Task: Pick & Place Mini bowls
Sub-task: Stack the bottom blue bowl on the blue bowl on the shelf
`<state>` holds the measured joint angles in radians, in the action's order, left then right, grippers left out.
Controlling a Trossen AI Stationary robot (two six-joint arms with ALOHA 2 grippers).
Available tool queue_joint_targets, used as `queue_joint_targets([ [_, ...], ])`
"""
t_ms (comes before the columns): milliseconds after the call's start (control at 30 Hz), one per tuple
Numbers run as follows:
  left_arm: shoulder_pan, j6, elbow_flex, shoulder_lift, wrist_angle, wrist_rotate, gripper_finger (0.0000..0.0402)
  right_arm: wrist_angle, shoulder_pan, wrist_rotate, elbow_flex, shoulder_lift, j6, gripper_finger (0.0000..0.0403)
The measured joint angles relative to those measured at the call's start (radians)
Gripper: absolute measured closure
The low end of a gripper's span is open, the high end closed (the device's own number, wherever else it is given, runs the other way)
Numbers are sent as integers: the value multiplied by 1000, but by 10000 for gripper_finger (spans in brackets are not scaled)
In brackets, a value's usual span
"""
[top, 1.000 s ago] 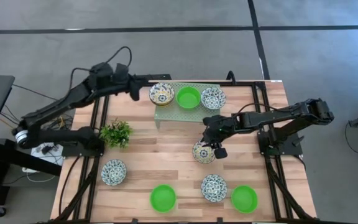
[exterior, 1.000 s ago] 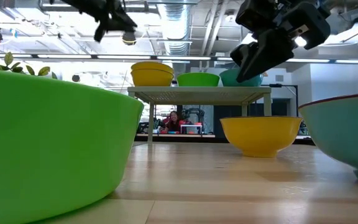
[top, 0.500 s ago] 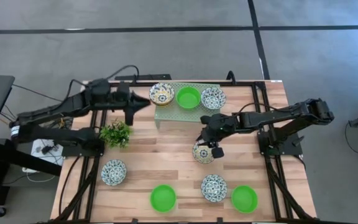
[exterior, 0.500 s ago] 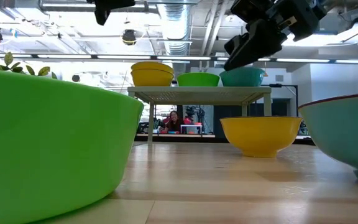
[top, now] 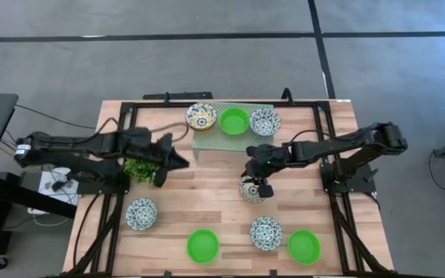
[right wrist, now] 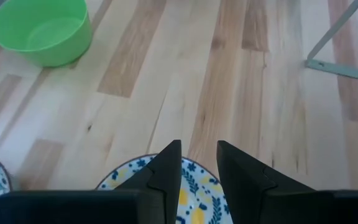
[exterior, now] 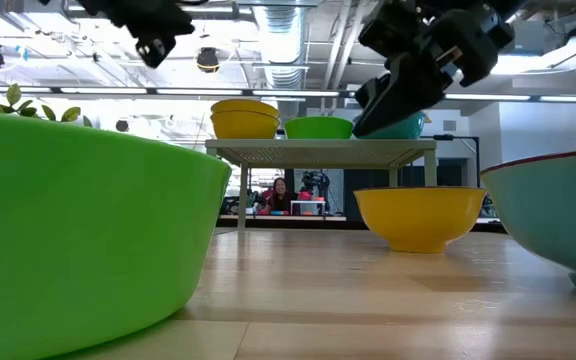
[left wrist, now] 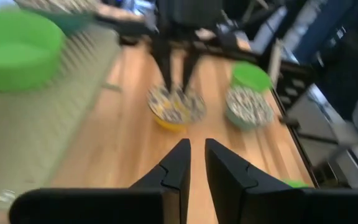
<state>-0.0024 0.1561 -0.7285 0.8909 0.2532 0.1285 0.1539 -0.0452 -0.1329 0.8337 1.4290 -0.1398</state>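
Observation:
A white bowl with a blue and yellow floral pattern [top: 249, 191] stands on its base mid-table; its yellow outside [exterior: 418, 215] shows in the low view. My right gripper [top: 255, 184] hovers above its rim, open by a narrow gap [right wrist: 197, 149], and touches nothing. My left gripper [top: 176, 161] is in the air beside the leafy plant [top: 141, 164], its fingers a narrow slit apart [left wrist: 196, 149]. Four bowls stand on the pale green rack [top: 230, 143]: a stack of two, a green one [top: 234, 120] and a patterned one [top: 265, 121].
More bowls stand along the near part of the table: a patterned one [top: 141, 214], a green one [top: 202, 245], a patterned one [top: 266, 232] and a green one [top: 304, 246]. Bare wood lies between the plant and the middle bowl. A person sits far off in the room [exterior: 280, 192].
My left arm has drawn back from the far edge by the rack toward the near edge, and its gripper now hangs beside the plant. My right gripper has shifted slightly toward the table's left above the middle bowl. No bowl has moved.

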Motion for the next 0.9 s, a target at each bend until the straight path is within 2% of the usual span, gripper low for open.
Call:
queue_joint_targets([
  [133, -66, -1, 67, 0, -8, 0, 353, -12, 0, 0, 1, 15, 41, 305],
  [300, -120, 4, 148, 0, -27, 0, 353, -1, -9, -12, 29, 15, 197, 305],
  [500, -135, 5, 203, 0, -78, 0, 353, 31, -92, -125, 33, 18, 320, 305],
  [633, -135, 5, 204, 0, -100, 0, 353, 98, -165, -184, 33, 14, 488, 305],
  [900, -135, 5, 204, 0, -126, 0, 353, 227, -311, -193, 33, 14, 892, 305],
])
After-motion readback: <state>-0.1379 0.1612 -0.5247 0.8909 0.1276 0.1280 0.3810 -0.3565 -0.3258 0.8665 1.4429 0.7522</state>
